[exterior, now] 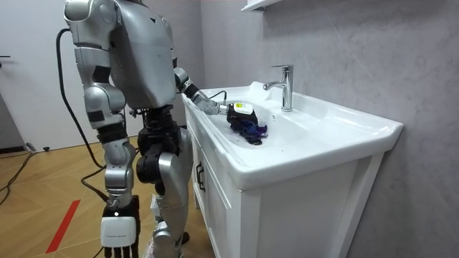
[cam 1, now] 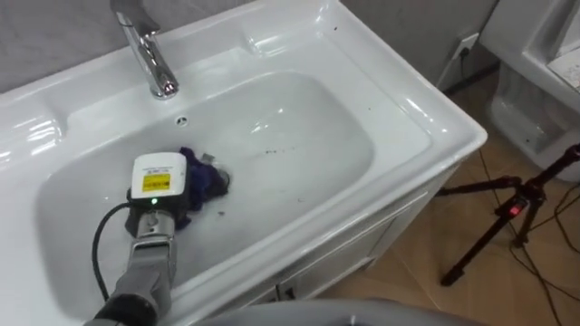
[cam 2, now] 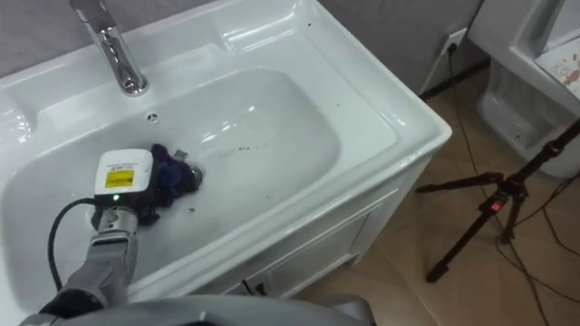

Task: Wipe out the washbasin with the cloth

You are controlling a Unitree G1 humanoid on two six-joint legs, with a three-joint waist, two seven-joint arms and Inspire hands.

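In the basin's (cam 1: 319, 109) left half, the left hand (cam 1: 159, 186) rests on a purple cloth (cam 1: 207, 179); I cannot tell whether it grips. Dark specks (cam 1: 272, 150) remain, so the wiping seems partway done. The right hand (exterior: 118, 231) hangs slack.

We are seeing a smooth, glossy white basin (cam 1: 426, 118), looking like ceramic, and a shiny polished metal tap (cam 1: 149, 50). The dark blue cloth (cam 1: 208, 181) is looking soft and matt. The grey wall (exterior: 344, 36) is appearing rough, the floor (exterior: 43, 179) wooden.
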